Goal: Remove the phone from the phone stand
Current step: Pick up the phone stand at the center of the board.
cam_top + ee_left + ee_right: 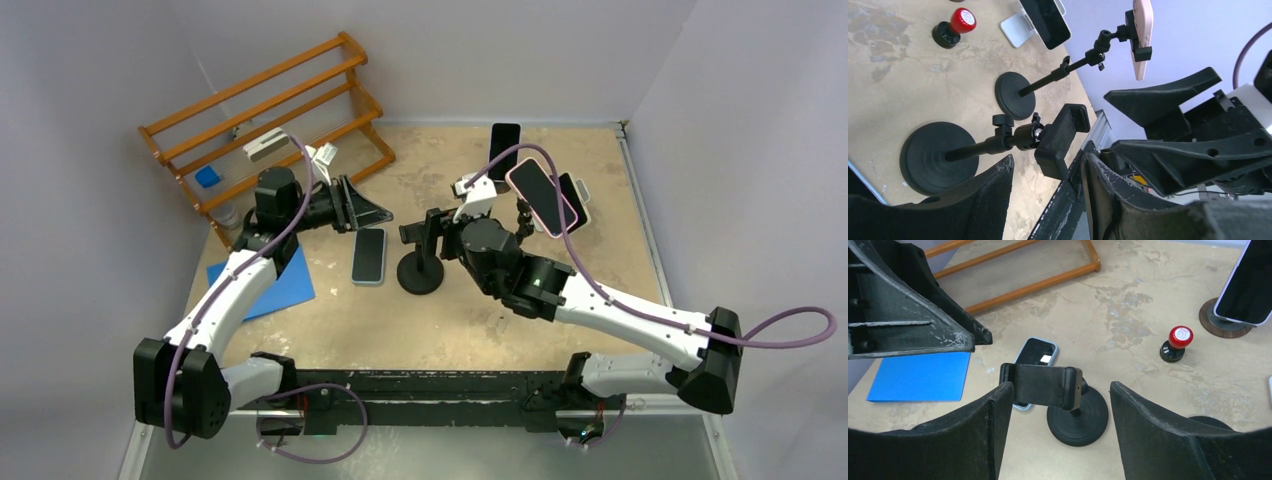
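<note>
A phone in a light blue case [369, 255] lies flat on the table, screen up, just left of a black phone stand [420, 268]. It also shows in the right wrist view [1036, 352]. The stand's clamp [1041, 386] is empty. My right gripper [1058, 432] is open, its fingertips just short of the clamp; in the top view it [442, 236] sits right of the stand. My left gripper [358, 208] is open and empty, high above the table. In its wrist view [1048, 195] the empty clamp [1063, 141] is ahead.
A second black stand [1015, 95] holds a pink phone [543, 196] behind my right arm. Another phone [503, 150] leans on a small stand at the back. A red-topped stamp [1176, 342], a blue sheet [262, 284] and a wooden rack [268, 120] are also here.
</note>
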Available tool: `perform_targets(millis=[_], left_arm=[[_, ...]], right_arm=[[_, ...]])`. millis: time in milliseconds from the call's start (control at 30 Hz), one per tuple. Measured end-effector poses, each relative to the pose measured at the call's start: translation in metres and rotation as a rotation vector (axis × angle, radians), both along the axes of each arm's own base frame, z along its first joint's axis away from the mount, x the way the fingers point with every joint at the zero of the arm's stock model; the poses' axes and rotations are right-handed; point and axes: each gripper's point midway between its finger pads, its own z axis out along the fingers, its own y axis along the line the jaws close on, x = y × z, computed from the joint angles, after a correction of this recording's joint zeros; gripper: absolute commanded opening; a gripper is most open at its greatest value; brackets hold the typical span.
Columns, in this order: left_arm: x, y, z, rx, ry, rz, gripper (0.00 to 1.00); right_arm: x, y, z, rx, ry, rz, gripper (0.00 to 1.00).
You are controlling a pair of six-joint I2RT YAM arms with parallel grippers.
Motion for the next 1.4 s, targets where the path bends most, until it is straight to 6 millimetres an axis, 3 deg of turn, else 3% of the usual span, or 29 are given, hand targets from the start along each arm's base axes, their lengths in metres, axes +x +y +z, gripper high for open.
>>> perform_targets(millis=[267,433,667,733,1000,1333,1400], left_arm=[[-0.002,-0.009,-0.003,-0.036,0.023,-0.077,0.50],[-0.006,-0.019,-0.009,-0.037,0.036,-0.123,0.50],[-0.016,-0.036,-0.020,-0.031,0.071,-0.187,0.44],[-0.020,-0.041,-0.022,-0.029,0.076,-0.207,0.40],[-0.023,-0.046,-0.025,-0.026,0.086,-0.223,0.00],[-0.024,-0.044,-0.027,-0.004,0.083,-0.204,0.00],[-0.024,-0.044,-0.026,0.007,0.082,-0.199,0.08]], right_arm=[[0.008,0.007,-0.023,-0.035,0.049,0.003,0.51],[0.011,0.006,-0.028,-0.040,0.061,-0.006,0.40],[0.013,0.004,-0.033,-0.034,0.076,-0.005,0.33],[0.012,0.004,-0.035,-0.037,0.080,-0.004,0.32],[0.012,0.003,-0.040,-0.043,0.086,-0.007,0.27],[0.014,0.000,-0.040,-0.043,0.085,-0.019,0.10],[0.014,0.000,-0.040,-0.042,0.085,-0.019,0.10]])
